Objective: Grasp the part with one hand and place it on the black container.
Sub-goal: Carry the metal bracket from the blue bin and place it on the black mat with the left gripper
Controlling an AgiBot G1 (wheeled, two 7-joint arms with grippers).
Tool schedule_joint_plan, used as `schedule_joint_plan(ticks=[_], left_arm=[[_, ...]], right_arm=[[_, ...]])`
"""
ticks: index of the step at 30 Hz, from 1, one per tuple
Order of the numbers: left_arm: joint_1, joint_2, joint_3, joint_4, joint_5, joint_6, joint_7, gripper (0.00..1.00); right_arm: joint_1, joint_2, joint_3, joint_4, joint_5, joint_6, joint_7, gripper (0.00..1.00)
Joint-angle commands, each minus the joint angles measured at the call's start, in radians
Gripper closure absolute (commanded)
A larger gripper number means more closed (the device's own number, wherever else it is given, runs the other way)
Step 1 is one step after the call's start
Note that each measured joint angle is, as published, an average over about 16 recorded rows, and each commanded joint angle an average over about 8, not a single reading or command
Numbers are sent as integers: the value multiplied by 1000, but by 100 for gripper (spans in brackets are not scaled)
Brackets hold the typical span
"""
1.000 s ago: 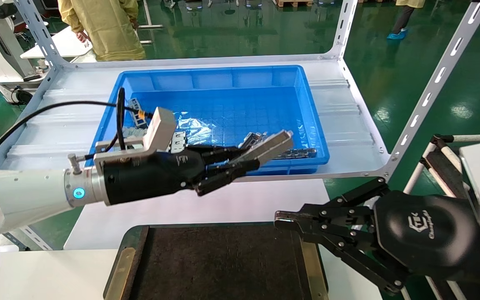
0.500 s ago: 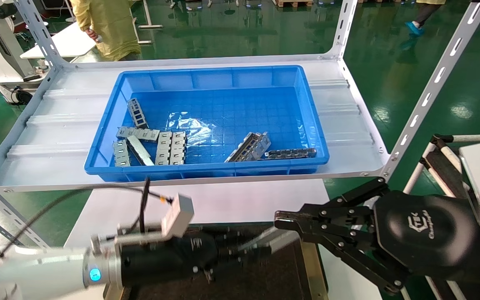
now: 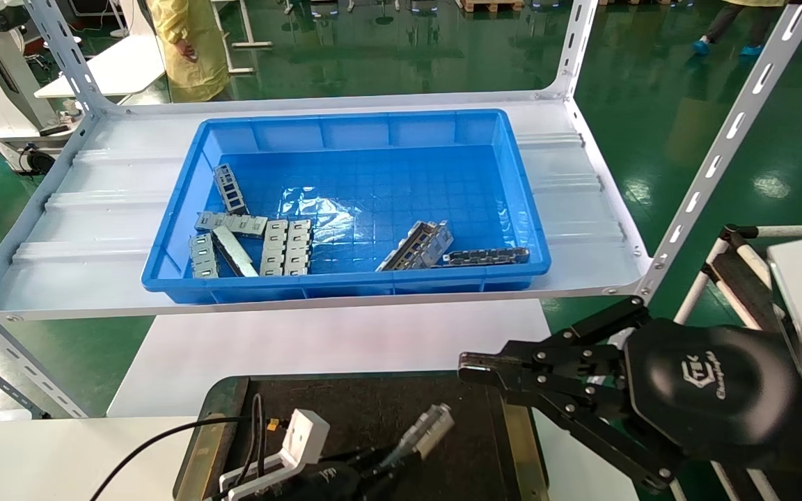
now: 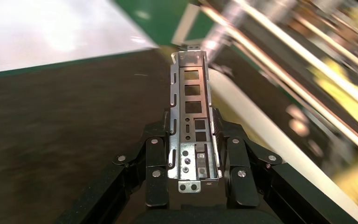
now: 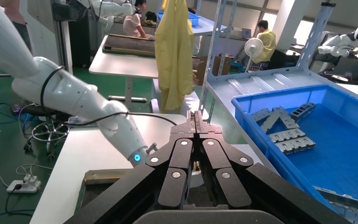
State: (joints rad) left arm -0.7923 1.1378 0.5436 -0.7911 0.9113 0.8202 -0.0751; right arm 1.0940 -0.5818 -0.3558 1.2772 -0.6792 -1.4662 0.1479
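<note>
The part (image 3: 420,430) is a slim grey metal channel with rectangular openings. My left gripper (image 3: 381,465) is shut on its near end at the bottom edge of the head view. In the left wrist view the part (image 4: 191,88) sticks out forward between the black fingers (image 4: 156,149) of the left gripper (image 4: 191,126). It hangs low over the black container (image 3: 345,407), its free end pointing toward the container's right brass strip (image 3: 516,431). Whether it touches the dark surface (image 4: 60,135) I cannot tell. My right gripper (image 3: 469,364) is shut and empty beside the container's right edge.
A blue bin (image 3: 345,287) stands on the white shelf (image 3: 582,209) beyond the container, holding several grey parts (image 3: 282,247) and another like them lying on its side. The angled shelf posts (image 3: 721,146) stand to the right. A person in yellow (image 3: 189,42) is far back.
My left arm has dropped from in front of the blue bin to low over the black container, carrying the part with it. The right arm has not moved.
</note>
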Motion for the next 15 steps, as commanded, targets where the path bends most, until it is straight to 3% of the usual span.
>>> schedule_joint_plan(ticks=[1, 6, 15], left_arm=[[41, 17, -14, -32, -3, -104, -14, 100], [98, 61, 9, -126, 18, -306, -103, 100], [118, 128, 80, -192, 52, -551, -245, 100]], right_arm=[[0, 0, 0, 0, 0, 0, 0, 100], [0, 0, 0, 0, 0, 0, 0, 100], [0, 0, 0, 0, 0, 0, 0, 100]])
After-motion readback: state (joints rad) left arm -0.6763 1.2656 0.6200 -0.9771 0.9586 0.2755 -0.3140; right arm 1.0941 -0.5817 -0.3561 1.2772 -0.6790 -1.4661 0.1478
